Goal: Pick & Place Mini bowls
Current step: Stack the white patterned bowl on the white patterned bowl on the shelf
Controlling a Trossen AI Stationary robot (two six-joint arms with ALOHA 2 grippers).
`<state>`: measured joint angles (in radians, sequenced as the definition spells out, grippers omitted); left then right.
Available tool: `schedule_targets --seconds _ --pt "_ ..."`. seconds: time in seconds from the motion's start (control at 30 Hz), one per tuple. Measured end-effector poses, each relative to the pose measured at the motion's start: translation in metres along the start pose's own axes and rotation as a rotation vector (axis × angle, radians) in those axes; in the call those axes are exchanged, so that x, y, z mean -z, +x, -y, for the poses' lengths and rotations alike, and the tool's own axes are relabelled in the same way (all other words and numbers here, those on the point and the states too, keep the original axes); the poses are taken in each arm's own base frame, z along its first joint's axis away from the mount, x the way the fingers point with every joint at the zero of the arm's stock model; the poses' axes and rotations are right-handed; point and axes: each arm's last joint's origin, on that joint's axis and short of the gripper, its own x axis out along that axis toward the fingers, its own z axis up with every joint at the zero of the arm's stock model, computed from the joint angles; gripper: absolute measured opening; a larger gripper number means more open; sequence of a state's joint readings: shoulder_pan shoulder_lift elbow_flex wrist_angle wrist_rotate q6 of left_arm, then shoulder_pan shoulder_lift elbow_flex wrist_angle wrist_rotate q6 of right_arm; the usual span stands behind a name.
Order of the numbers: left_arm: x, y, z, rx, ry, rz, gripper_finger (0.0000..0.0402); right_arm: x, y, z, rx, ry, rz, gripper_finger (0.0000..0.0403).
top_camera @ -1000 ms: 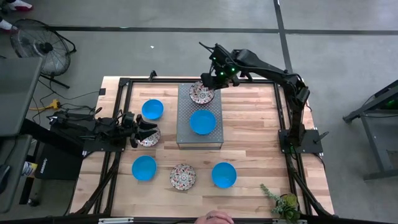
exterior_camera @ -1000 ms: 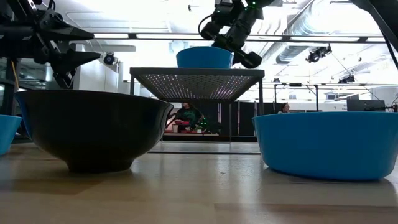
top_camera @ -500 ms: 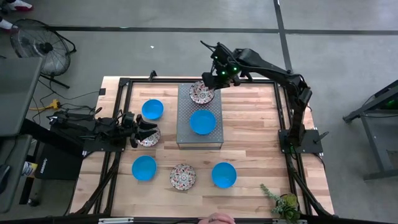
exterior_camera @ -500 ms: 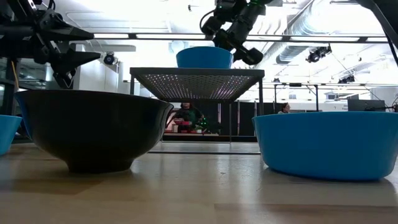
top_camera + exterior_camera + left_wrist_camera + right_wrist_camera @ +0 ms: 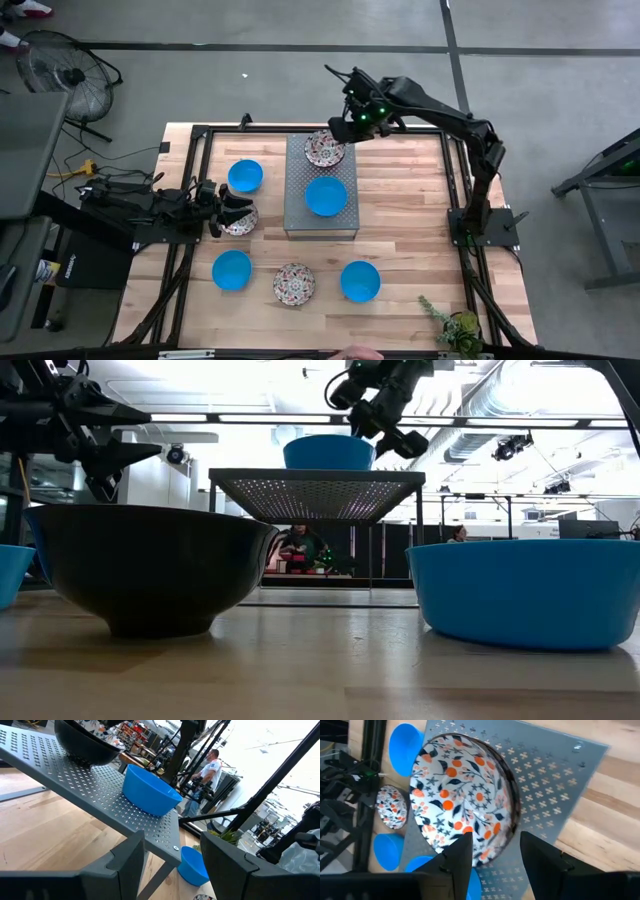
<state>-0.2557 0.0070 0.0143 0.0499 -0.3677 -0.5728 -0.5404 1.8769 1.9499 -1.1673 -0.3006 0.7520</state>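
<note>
Right gripper [image 5: 345, 127] hangs above the far end of the grey perforated platform [image 5: 321, 222], fingers spread with nothing between them. Below it I see a floral bowl [image 5: 324, 149] sitting on that platform, with a blue bowl [image 5: 326, 196] just beside it on the same surface. My left gripper [image 5: 236, 208] waits at the table's left edge, jaws apart, over another floral bowl [image 5: 240, 222]. On the wooden table [image 5: 410, 225] I count three more blue bowls [image 5: 245, 175] [image 5: 232, 269] [image 5: 360, 281] and one more floral bowl [image 5: 294, 284].
</note>
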Motion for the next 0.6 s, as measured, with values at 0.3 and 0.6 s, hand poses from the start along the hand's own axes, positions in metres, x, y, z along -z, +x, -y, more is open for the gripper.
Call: schedule_targets --seconds 0.3,0.6 --pt "0.0 0.0 0.0 0.0 0.0 0.0 0.019 0.009 -0.014 -0.007 0.064 -0.278 0.096 0.0091" --pt "0.0 0.0 0.0 0.0 0.0 0.0 0.019 0.017 -0.023 -0.016 0.107 -0.395 0.184 0.0007"
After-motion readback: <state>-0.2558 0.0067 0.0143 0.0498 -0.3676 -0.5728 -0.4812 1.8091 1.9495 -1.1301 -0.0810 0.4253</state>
